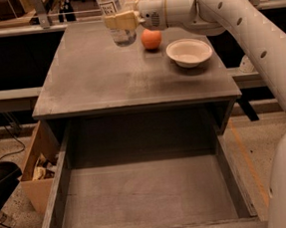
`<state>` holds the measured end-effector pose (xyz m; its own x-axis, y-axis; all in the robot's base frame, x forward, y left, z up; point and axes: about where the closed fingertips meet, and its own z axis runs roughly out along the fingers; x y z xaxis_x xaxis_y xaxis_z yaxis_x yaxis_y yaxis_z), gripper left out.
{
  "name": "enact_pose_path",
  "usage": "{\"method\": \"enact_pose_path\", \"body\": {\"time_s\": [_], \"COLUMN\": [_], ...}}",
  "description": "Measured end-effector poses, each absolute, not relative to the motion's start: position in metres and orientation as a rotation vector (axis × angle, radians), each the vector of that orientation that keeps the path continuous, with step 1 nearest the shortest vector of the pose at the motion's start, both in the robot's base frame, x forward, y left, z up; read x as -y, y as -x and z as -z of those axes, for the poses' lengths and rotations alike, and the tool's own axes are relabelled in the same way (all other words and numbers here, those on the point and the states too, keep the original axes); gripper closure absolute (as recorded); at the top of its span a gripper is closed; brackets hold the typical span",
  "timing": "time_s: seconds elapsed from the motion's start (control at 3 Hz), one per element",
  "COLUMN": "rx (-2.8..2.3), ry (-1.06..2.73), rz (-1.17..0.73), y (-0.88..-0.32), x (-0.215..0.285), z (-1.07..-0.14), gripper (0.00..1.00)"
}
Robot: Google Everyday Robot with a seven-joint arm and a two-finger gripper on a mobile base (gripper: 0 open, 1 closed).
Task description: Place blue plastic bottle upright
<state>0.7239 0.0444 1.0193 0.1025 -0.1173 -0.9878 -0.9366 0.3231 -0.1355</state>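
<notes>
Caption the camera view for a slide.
Gripper holds clear bluish plastic bottle upright over grey tabletop, far side, beside round orange ball.

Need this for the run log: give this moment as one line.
gripper: shut on blue plastic bottle, over table far edge | bottle: upright | orange ball: beside bottle

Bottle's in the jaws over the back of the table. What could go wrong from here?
1. The gripper holds the bottle upright, but its base is still above the table; released early, it would drop.
2. The orange ball sits just right of the bottle; a sideways bump could roll it toward the bowl.
</notes>
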Motion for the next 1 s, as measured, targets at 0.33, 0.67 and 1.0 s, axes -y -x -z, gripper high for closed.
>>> {"method": "enact_pose_path", "body": {"time_s": [0.33,0.67,1.0], "rx": [-1.317,-1.287,-1.266], "ry": [1.054,1.037,1.028], "rz": [-0.883,-0.966,-1.038], "y": [-0.722,-0.721,-0.722], "x": [-0.062,-0.091,-0.115], "z": [-0.999,-0.979,-0.96], "gripper": [1.0,1.0,1.0]}}
